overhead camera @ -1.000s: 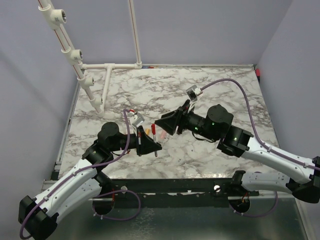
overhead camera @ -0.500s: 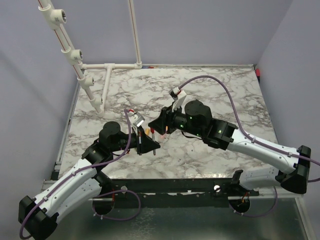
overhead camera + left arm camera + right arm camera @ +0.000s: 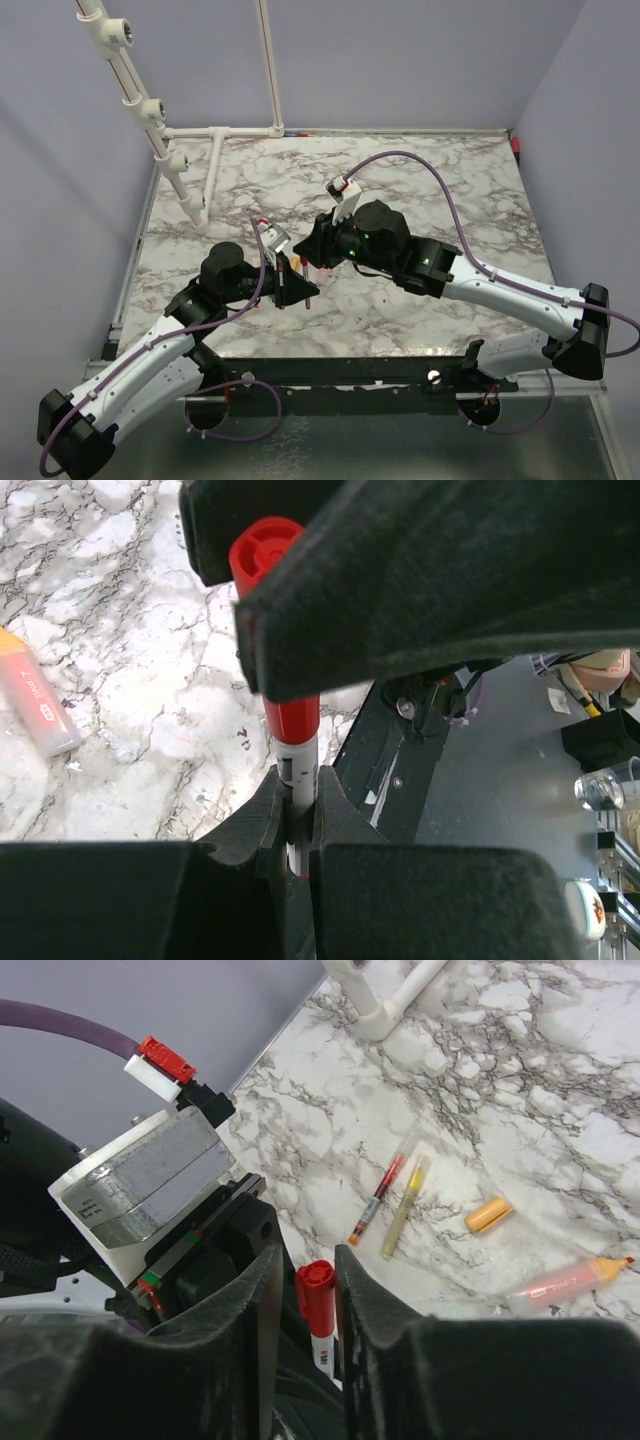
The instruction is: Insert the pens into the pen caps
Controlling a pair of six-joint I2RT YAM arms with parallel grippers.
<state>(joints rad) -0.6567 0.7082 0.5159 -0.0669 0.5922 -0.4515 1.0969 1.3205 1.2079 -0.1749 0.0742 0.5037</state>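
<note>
The left gripper (image 3: 297, 825) is clamped tight on the pale grey barrel of a thin pen (image 3: 298, 772), which stands up out of its jaws. The pen's upper end sits inside a short, stubby red plastic cap (image 3: 317, 1298).

The right gripper (image 3: 310, 1265) has its black jaws partly apart, one on either side of that red cap. They are not closed on it. In the right wrist view a dark sliver of gap shows on one side, while the other finger looks to be just at the cap's wall.

Just beside the capped pen, on the left arm's wrist, sits a grey metal camera box (image 3: 140, 1185), with a purple cable (image 3: 60, 1020) plugged in above it.

Beyond the capped pen, on the white marble-patterned table (image 3: 520, 1080), four loose things lie:
- a slim red pen (image 3: 378, 1198)
- a slim yellow pen (image 3: 405, 1205) just beside the red one, almost parallel to it
- a stubby yellow-orange cap (image 3: 488, 1213), a little apart from those two
- a salmon-pink pen with an orange tip (image 3: 570, 1280), farther out

Farther still from the capped pen, the foot of a white plastic pipe frame (image 3: 390, 1000) rests on the table.
</note>
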